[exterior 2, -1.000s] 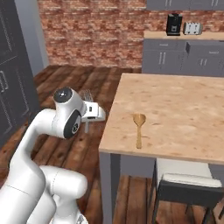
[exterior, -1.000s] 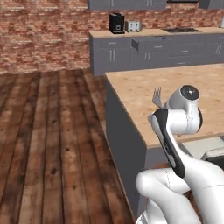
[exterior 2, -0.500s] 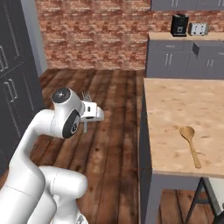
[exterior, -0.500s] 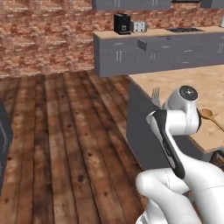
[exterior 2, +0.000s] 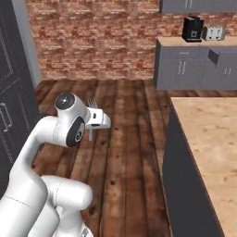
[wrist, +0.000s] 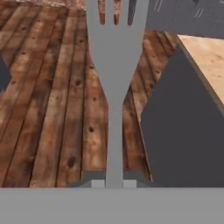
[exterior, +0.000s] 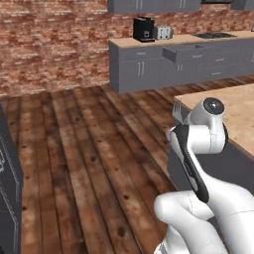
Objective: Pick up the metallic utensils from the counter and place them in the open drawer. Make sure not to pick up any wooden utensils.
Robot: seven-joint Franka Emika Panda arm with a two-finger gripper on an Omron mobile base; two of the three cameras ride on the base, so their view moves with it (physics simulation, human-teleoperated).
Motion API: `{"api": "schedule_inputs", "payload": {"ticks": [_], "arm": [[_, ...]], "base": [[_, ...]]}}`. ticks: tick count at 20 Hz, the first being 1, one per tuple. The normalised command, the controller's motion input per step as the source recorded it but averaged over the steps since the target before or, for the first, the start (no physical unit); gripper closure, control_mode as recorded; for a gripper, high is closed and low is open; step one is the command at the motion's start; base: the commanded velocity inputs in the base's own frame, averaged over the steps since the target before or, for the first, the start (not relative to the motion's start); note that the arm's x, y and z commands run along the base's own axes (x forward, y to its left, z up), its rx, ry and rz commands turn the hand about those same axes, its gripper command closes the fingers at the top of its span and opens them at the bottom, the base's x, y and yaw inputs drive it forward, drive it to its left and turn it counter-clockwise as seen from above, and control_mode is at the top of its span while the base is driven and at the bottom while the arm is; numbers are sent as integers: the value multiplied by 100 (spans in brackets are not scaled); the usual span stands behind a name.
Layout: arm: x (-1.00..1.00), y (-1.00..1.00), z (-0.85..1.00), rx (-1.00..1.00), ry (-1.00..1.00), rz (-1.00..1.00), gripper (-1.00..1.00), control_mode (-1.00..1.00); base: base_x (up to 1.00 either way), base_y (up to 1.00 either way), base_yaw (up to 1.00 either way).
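While our gripper [wrist: 113, 183] stays clamped on the fork [wrist: 114, 65], it could slip loose before reaching the open drawer [exterior: 184, 52].

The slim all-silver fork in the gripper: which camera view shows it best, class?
The hand view: the slim all-silver fork fills the frame, tines up. The left base view shows only its tines beside the arm; the right base view shows it small.

I see the slim silver fork [wrist: 114, 65] upright, tines up, handle pinched at the gripper [wrist: 113, 183]. Pale counter [exterior 2: 210, 129] right; grey open drawer [exterior: 184, 51] far off.
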Motion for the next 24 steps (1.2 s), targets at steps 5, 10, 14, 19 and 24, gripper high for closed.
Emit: {"api": "schedule_inputs", "payload": {"ticks": [5, 10, 14, 19, 24], "arm": [[0, 0, 0, 0, 0, 0, 100, 100], [0, 0, 0, 0, 0, 0, 100, 100], [0, 0, 0, 0, 0, 0, 100, 100], [0, 0, 0, 0, 0, 0, 100, 100], [0, 0, 0, 0, 0, 0, 100, 100]], "base": [[100, 19, -20], [100, 14, -22], [100, 33, -29], [100, 45, -41], [100, 55, -51]]}}
